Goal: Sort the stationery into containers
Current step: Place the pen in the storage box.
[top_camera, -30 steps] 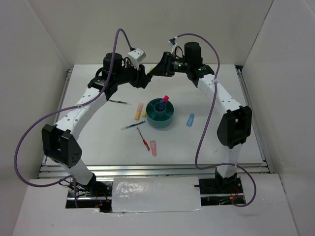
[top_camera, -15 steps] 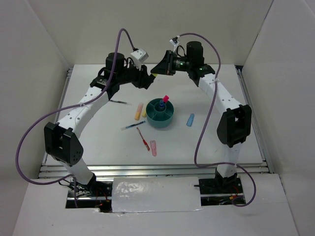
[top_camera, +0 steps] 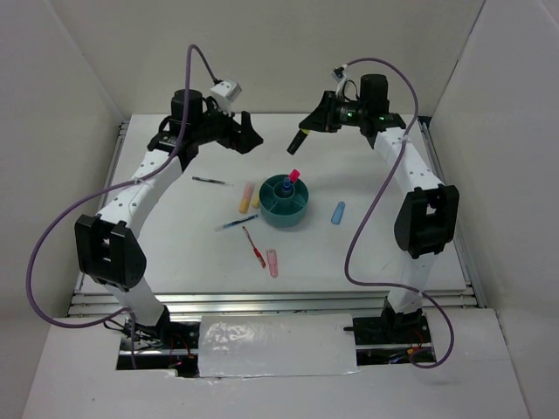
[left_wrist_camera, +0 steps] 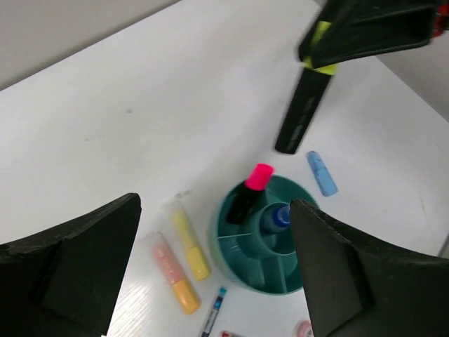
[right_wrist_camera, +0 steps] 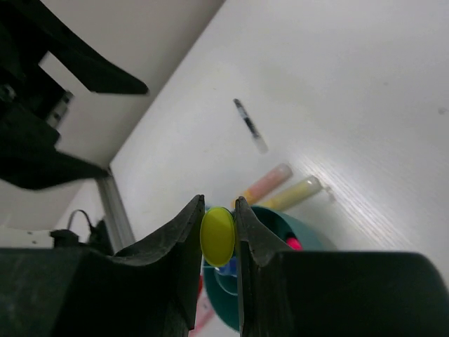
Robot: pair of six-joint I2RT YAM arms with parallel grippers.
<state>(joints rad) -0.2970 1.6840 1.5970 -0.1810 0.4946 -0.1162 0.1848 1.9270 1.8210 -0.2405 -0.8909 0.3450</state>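
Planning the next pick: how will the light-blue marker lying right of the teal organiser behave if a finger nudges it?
The light-blue marker looks rounded and lies flat on the smooth table, so it would probably roll if pushed sideways. It is short and stubby, so it is likely stiff and light.

Teal organiser (top_camera: 285,218); black marker (left_wrist_camera: 303,116) (yellow-tipped).

Both my arms raised, wrists facing each other.
Left claw (top_camera: 248,138) spread wide, empty; right claw (right_wrist_camera: 218,235) pinched on a dark marker's (left_wrist_camera: 303,116) yellow end.
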